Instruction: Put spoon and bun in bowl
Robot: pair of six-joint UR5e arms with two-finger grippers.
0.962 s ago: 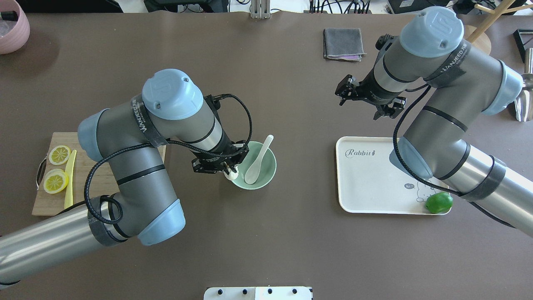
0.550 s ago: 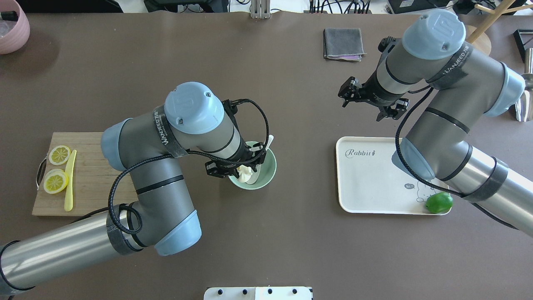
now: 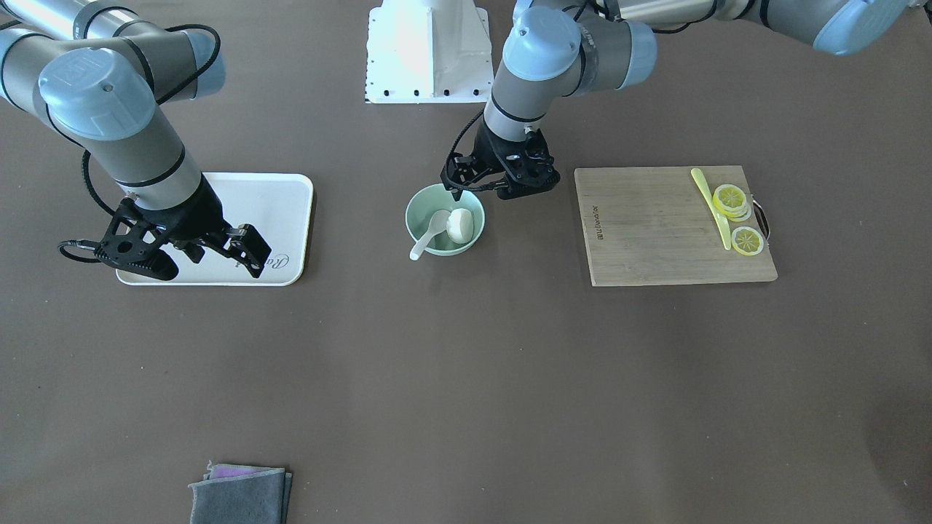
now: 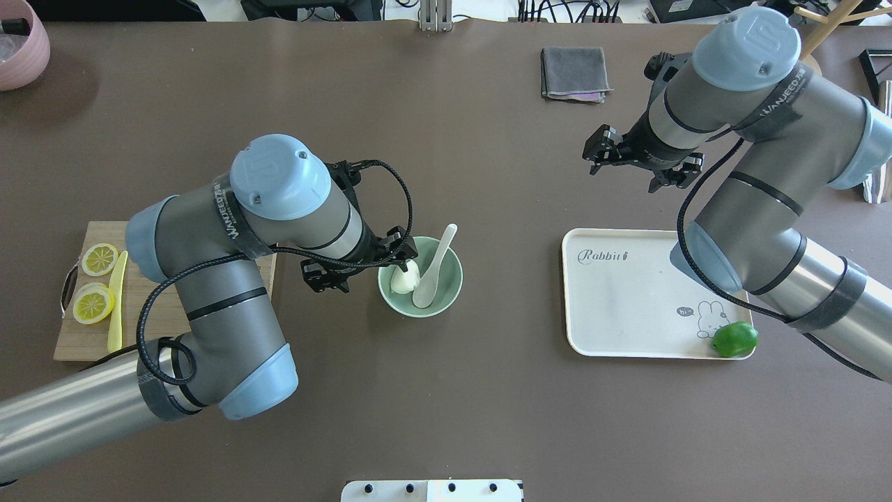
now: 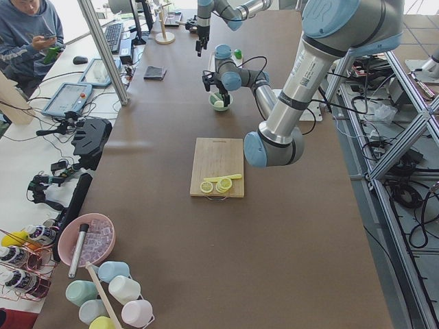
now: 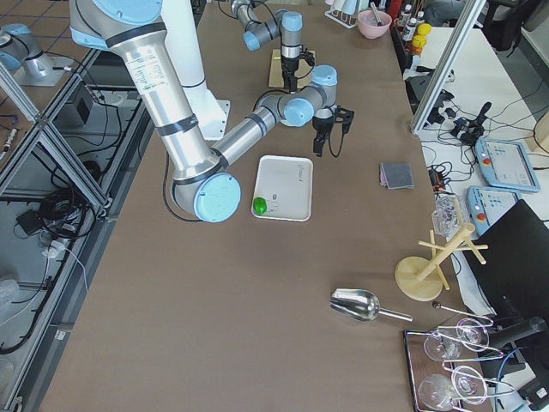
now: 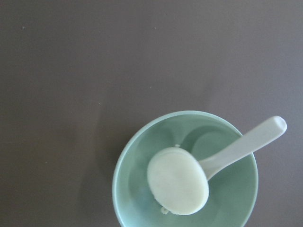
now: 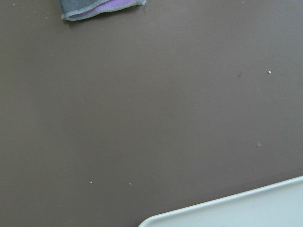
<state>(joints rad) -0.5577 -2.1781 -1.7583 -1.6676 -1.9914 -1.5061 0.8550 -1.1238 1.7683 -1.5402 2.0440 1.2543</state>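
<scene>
The mint-green bowl (image 4: pixel 453 289) stands at mid table; it also shows in the front view (image 3: pixel 415 218) and the left wrist view (image 7: pixel 128 156). The white bun (image 4: pixel 405 278) lies inside it with its flat underside up (image 7: pixel 177 180), beside the spoon's scoop. The cream spoon (image 4: pixel 433 268) rests in the bowl, its handle (image 7: pixel 246 144) sticking out over the rim. My left gripper (image 4: pixel 359 263) is open and empty, just beside the bowl's rim (image 3: pixel 499 188). My right gripper (image 4: pixel 637 162) is open and empty, above the table beyond the tray (image 3: pixel 204 262).
A wooden cutting board (image 4: pixel 83 341) with lemon slices (image 4: pixel 97 259) and a yellow knife (image 4: pixel 117 300) lies at the left. A white tray (image 4: pixel 627 300) with a green lime (image 4: pixel 734 339) lies at the right. A grey cloth (image 4: pixel 573 72) lies at the far side.
My left gripper carried the bun over the bowl, let it go inside, and drew back to the left, open. My right arm drifted slightly right.
</scene>
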